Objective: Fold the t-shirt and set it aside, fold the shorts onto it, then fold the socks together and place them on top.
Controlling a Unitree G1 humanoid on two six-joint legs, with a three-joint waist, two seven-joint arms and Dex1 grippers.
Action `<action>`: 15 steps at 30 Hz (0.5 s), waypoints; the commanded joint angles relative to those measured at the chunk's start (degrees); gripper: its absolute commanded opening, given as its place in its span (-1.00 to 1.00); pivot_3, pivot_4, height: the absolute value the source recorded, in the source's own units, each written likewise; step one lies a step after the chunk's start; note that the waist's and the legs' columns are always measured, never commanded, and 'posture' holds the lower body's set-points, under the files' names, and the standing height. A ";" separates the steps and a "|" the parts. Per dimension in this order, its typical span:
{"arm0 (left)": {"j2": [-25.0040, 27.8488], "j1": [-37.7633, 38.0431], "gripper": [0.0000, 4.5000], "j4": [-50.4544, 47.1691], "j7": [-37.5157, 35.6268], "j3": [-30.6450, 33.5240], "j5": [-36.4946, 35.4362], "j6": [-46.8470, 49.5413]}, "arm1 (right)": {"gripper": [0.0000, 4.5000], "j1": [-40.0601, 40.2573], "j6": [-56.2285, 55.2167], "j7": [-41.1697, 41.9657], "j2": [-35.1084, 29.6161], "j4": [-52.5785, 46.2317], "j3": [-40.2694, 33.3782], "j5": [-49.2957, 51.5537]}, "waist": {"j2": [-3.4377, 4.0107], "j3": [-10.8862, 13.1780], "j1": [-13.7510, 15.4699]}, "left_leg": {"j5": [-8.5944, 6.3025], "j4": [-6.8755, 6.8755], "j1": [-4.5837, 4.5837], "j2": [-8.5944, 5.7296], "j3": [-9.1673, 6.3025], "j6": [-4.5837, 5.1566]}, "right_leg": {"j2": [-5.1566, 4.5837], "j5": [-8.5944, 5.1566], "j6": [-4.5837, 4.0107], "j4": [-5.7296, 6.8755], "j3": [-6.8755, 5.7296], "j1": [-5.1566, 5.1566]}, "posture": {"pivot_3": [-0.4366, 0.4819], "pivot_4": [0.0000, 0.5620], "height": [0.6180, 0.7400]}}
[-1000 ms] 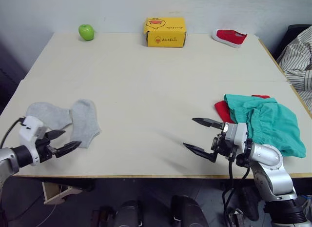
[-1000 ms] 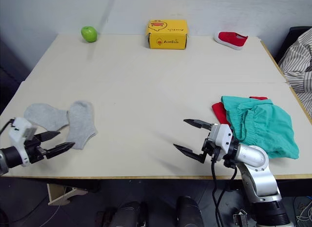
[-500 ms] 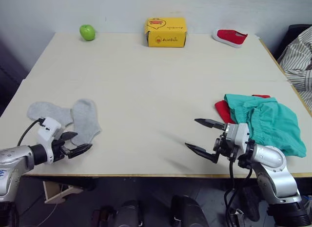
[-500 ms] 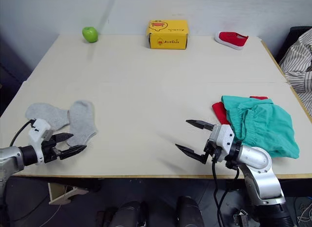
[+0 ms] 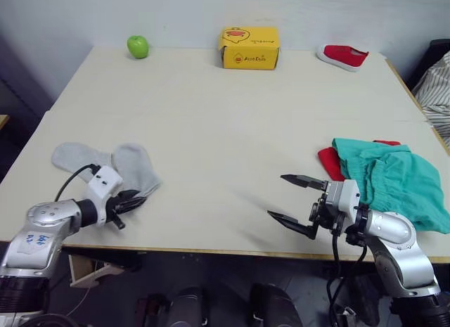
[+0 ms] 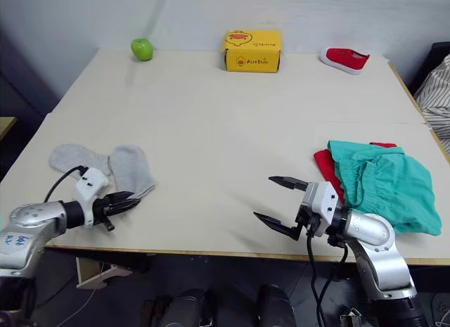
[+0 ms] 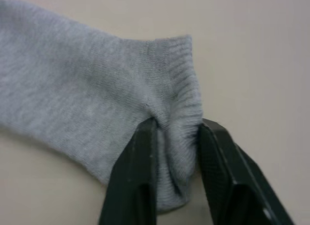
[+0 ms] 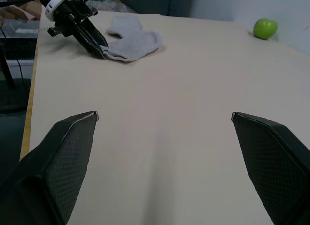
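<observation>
Two light grey socks (image 5: pixel 133 167) lie side by side near the table's front left. My left gripper (image 5: pixel 133 199) is shut on the nearer sock (image 7: pixel 97 99), its two black fingers (image 7: pixel 140 157) pinching the ribbed cuff edge. The teal shorts (image 5: pixel 397 183) lie crumpled at the front right, on top of the red t-shirt (image 5: pixel 328 162), of which a strip shows at the left and a bit behind. My right gripper (image 5: pixel 278 196) hovers open just left of that pile, low over the table, with nothing between its fingers.
Along the table's far edge (image 5: pixel 197 48) stand a green apple (image 5: pixel 138 46), a yellow box (image 5: pixel 250 47) and a small red shoe (image 5: pixel 342 56). A striped cloth (image 5: pixel 439 88) hangs beyond the right edge. Bare tabletop lies between the two grippers.
My left gripper has moved down to the nearer sock's edge and closed on its cuff. The right gripper has stayed open in place. The camera view has shifted slightly.
</observation>
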 commanded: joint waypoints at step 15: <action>-18.51 -18.32 -0.50 -4.65 -3.34 -26.03 3.56 7.54 | 1.00 2.42 0.56 -0.29 -4.58 -2.16 -6.93 1.62 | -0.14 0.08 -0.63 | 0.06 0.16 -0.12 0.04 0.09 0.07 | 0.16 0.09 0.16 -0.07 0.01 0.02 | -0.05 -0.47 1.00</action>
